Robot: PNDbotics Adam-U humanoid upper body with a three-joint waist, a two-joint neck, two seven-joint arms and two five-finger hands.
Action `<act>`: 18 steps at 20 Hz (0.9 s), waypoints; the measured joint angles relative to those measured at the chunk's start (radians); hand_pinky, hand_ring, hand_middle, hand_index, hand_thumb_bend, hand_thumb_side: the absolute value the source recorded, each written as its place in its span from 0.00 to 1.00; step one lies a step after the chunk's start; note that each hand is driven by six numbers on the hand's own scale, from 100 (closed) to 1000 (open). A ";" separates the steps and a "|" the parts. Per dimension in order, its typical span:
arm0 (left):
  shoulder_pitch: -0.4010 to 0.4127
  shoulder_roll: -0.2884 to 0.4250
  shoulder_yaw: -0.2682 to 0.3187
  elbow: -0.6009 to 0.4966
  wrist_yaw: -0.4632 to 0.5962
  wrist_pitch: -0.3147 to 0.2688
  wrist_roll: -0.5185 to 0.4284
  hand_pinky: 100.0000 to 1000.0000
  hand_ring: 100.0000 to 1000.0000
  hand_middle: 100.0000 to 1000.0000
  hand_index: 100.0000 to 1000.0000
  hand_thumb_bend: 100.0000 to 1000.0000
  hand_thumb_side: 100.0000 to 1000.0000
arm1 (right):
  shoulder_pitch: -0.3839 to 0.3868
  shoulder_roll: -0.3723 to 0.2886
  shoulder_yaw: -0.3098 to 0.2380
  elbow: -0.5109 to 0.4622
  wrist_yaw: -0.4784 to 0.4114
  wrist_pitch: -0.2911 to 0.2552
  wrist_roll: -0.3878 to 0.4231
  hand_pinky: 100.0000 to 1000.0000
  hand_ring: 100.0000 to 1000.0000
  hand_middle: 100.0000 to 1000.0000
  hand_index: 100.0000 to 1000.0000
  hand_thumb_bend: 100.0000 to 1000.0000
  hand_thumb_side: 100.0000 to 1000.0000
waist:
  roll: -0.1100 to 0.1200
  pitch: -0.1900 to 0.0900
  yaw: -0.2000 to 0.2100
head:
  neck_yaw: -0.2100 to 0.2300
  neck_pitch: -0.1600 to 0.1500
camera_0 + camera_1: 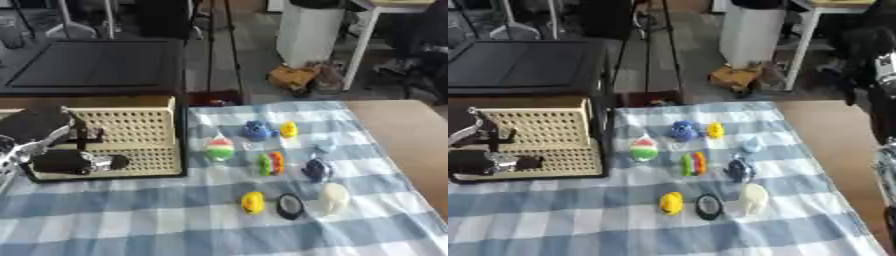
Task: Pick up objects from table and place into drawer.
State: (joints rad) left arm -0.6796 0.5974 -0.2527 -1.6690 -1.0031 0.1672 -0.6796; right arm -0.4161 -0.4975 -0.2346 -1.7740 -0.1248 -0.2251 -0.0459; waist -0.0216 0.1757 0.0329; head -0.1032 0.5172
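- My left hand sits in front of the cream perforated plastic drawer at the left of the table; I cannot tell from either view whether its dark fingers are spread or curled, or whether they carry anything.
- I judge the task barely begun: I can make out nothing lying in the drawer, though my hand hides part of its front.
- All the small toys I can see lie on the blue-and-white checked cloth, well apart from the drawer:
  - a blue rounded figure with a small yellow one beside it
  - a green, white and red drop-shaped piece
  - a green and orange striped piece
  - a dark blue figure
  - a yellow duck-like toy, a black ring and a cream lumpy figure in the near row.
- The left eye view shows my left arm's dark bulk above the hand at the picture's edge; the right eye view cuts most of that off.
- The right eye view alone shows blurred silver and black parts at its right edge; whether they belong to my right arm I cannot say, and no right hand shows.
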 measured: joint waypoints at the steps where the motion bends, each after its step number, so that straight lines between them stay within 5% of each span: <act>1: 0.009 0.004 0.002 -0.013 0.000 0.003 -0.002 0.00 0.00 0.00 0.47 0.77 1.00 | 0.000 0.000 0.000 0.000 0.000 0.000 0.000 0.01 0.24 0.28 0.68 0.18 0.80 | 0.000 0.000 0.000 | -0.001 0.000; 18: 0.107 0.020 0.035 -0.166 0.013 0.054 0.013 0.00 0.00 0.00 0.49 0.75 1.00 | 0.004 0.000 -0.006 0.000 0.000 0.001 -0.001 0.01 0.24 0.28 0.68 0.18 0.80 | -0.002 -0.006 0.014 | -0.012 0.000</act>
State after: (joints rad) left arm -0.5727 0.6169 -0.2182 -1.8346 -0.9900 0.2217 -0.6665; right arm -0.4126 -0.4975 -0.2404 -1.7740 -0.1248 -0.2244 -0.0469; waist -0.0238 0.1698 0.0466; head -0.1152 0.5172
